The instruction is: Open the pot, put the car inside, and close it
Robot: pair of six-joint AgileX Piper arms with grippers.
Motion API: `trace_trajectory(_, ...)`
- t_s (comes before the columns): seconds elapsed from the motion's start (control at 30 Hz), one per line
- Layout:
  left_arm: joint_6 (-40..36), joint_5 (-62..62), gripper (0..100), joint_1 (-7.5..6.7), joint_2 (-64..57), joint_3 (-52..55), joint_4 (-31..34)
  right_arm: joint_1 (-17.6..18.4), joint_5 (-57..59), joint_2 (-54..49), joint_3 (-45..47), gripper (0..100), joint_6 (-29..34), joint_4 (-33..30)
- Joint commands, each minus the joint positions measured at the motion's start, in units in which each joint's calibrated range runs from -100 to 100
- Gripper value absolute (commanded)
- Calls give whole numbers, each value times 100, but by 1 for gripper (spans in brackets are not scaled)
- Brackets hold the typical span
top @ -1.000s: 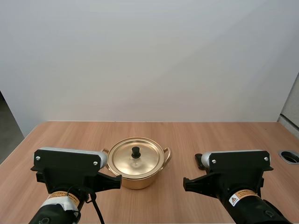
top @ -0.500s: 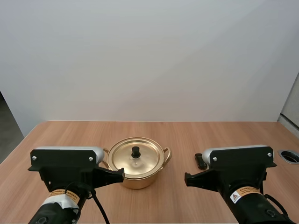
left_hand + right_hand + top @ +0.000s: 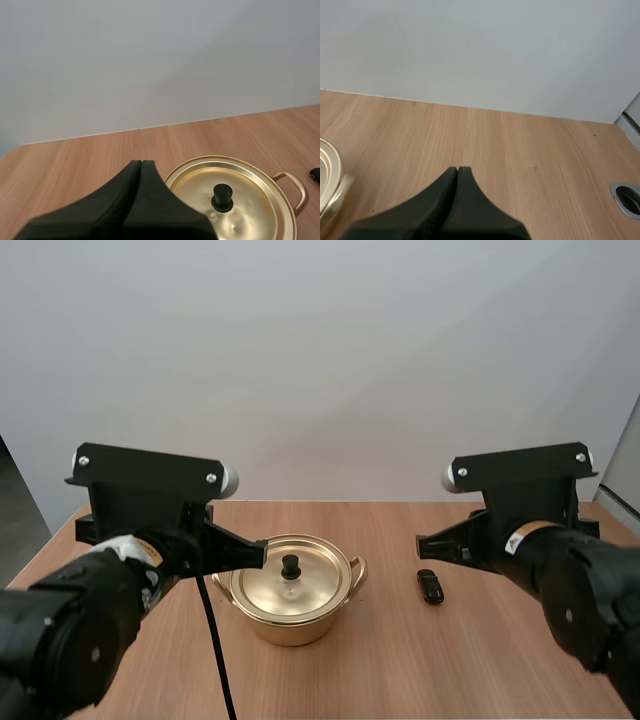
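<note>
The left tool (image 3: 262, 557) has its two black fingers pressed together into one dark wedge. It holds nothing. It hangs in the air above the wooden surface (image 3: 400, 660). The gold pot (image 3: 290, 618) sits low down, just ahead of this tool's tip and a little to its right. The lid (image 3: 305, 588) lies flat on the pot, so the pot is closed. A small black knob (image 3: 291, 565) stands up in the middle of the lid. In the left wrist view the shut tool (image 3: 141, 163) points past the pot's near rim, and the knob (image 3: 222, 197) is to the right of the tip, not touching it.

The right tool (image 3: 420, 543) is squeezed shut too, with nothing in it. It also hangs above the surface. The little black car (image 3: 431, 586) lies on the surface down below this tool's tip, apart from it. The car is outside the pot, near the pot's right handle (image 3: 358, 570) but not touching. In the right wrist view the pot's gold edge (image 3: 327, 170) is off to the left of the tool (image 3: 458, 170). A round metal hole (image 3: 626, 196) in the surface is far off to its right.
</note>
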Motion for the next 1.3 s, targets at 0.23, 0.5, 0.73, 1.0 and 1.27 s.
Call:
trace_trajectory(0.23, 3683, 1078, 0, -1, 2914, -988, -3091, -3, 324, 1846, -662, 0, -862, 1219)
trace_trajectory(0.5, 4688, 1553, 7, -1, 4292, -1265, -3687, -3, 250, 2464, -662, 23, -1335, 1512)
trace_trajectory(0.73, 4714, 1930, 79, -1, 5058, -1598, -3777, -3, 35, 2670, -662, 68, -1511, 1618)
trace_trajectory(1.0, 4732, 1865, 78, -1, 5395, -1702, -3724, -3, -28, 2921, -687, 68, -1511, 1631)
trace_trajectory(1.27, 4695, 1753, 76, -1, 5598, -1742, -3469, -3, -21, 2918, -700, 68, -1511, 1686)
